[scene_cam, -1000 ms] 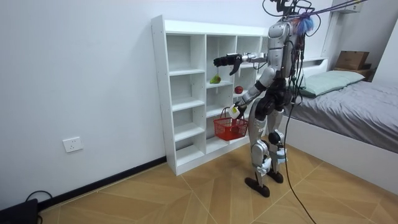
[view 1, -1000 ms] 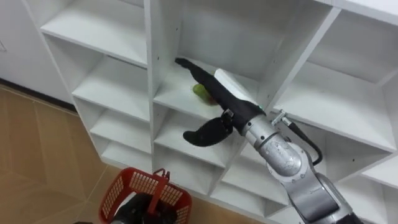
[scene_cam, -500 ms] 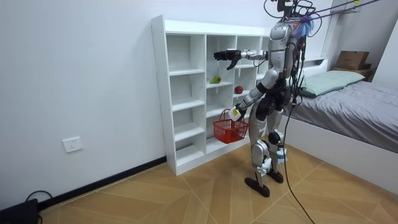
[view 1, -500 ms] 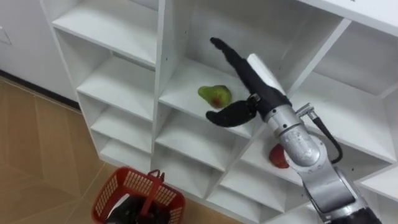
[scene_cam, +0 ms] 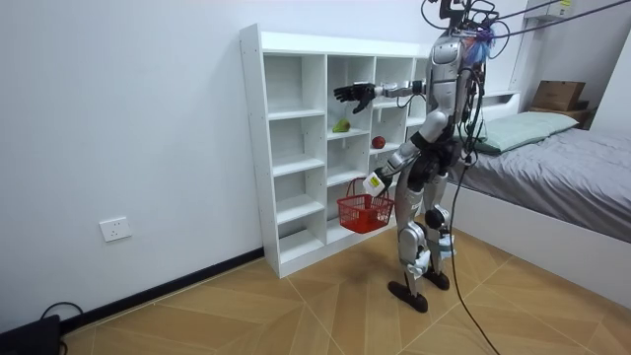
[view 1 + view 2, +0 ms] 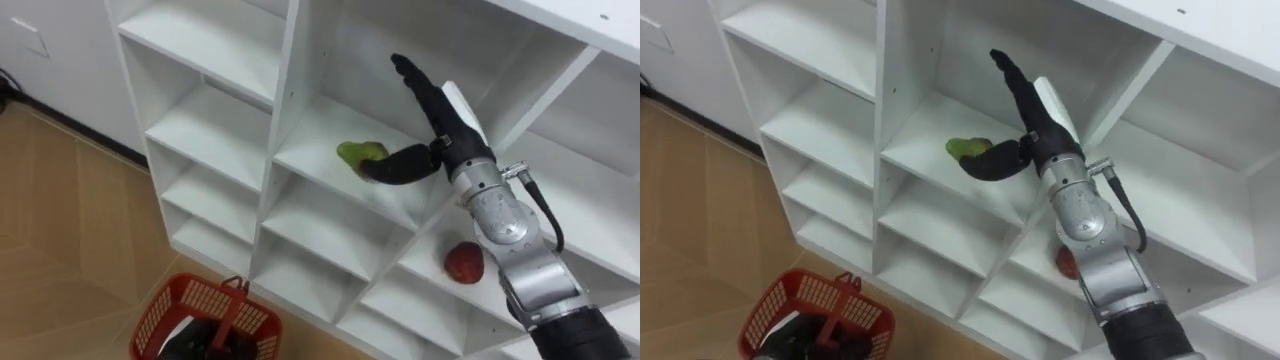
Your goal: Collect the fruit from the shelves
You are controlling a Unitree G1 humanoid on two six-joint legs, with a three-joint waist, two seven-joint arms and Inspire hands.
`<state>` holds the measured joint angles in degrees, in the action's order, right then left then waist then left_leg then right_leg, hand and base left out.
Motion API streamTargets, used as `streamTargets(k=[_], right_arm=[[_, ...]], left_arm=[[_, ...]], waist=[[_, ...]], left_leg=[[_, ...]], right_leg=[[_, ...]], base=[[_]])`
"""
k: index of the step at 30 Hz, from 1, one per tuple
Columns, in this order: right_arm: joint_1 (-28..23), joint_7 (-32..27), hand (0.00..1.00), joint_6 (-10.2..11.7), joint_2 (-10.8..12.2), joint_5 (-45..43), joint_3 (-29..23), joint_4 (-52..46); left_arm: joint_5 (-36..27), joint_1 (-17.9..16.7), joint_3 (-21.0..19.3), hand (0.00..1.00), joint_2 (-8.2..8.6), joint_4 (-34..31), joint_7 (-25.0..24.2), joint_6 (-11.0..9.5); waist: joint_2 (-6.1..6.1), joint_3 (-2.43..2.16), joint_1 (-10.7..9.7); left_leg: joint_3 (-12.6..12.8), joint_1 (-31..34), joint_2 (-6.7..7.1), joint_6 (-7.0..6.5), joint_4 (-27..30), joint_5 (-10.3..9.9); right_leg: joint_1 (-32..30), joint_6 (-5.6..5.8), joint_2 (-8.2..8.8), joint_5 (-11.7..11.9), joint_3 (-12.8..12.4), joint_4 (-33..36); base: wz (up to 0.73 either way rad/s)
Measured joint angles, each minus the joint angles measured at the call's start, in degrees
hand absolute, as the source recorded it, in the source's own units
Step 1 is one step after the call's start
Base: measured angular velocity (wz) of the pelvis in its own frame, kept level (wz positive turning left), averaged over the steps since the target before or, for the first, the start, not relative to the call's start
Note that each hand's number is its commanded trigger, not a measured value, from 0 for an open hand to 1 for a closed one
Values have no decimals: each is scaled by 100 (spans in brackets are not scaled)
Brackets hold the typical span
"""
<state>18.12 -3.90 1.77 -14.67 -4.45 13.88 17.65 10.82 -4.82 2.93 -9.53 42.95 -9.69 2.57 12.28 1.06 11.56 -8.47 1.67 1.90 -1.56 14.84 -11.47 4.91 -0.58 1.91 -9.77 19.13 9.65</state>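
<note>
Right hand (image 6: pixel 447 125) overlaps green fruit (image 6: pixel 351 153); left hand's (image 6: pixel 203 338) basket (image 6: pixel 163 308) cut off.

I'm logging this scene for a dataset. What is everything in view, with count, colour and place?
open shelf unit: one, white, against the wall before the robot
pear-like green fruit: one, green, middle-column shelf, beside the right hand's thumb
round red fruit: one, red, a shelf lower and to the right
plastic basket: one, red, hanging low before the shelves
bed: one, grey cover, room view's right
cardboard box: one, brown, beyond the bed
wall socket: one, white, low on the wall
right hand: black, open, above the green fruit
left hand: curled round the basket's handle
</note>
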Motion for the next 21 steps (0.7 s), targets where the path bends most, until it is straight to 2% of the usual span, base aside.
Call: streamTargets(k=[4, 7, 11, 12, 19, 21], right_arm=[[131, -11, 0, 12, 2, 219, 10, 444], [195, -13, 0, 6, 2, 255, 11, 720], [487, -37, 0, 14, 6, 551, 11, 1323], [558, -39, 0, 13, 16, 548, 11, 1462], [670, -182, 0, 13, 23, 575, 41, 1725], [679, -370, 0, 12, 27, 394, 69, 1752]], left_arm=[[120, -4, -13, 100, -5, -76, -5, 0], [116, 3, -27, 100, 6, -88, -15, 0], [114, 4, -34, 100, -10, -82, -53, 0], [114, 4, -34, 100, -9, -68, -54, 0], [115, 21, 101, 100, 17, -34, -59, 5], [113, 22, 229, 100, 49, -35, -49, 5]], waist=[[7, -4, 43], [2, 2, 148], [-31, 28, 158], [-23, 23, 161], [-46, 44, 215], [-78, 67, 226]], left_leg=[[-38, 9, 36, -1, 32, 0], [-56, 78, 63, -2, 44, -1], [-156, 235, 86, 12, 101, 12], [-174, 289, 91, 16, 104, 22], [-187, 514, 93, 30, 114, 56], [-193, 590, 89, 27, 187, 59]], right_leg=[[24, 1, 9, 0, -2, 2], [0, 1, 12, 0, 4, 0], [-98, 1, 23, 0, 150, 4], [-125, 1, 23, 0, 155, 4], [-370, 0, 22, 1, 149, 13], [-423, 0, 34, 0, 158, 17]], base=[[7], [2], [12], [10], [2], [0]])
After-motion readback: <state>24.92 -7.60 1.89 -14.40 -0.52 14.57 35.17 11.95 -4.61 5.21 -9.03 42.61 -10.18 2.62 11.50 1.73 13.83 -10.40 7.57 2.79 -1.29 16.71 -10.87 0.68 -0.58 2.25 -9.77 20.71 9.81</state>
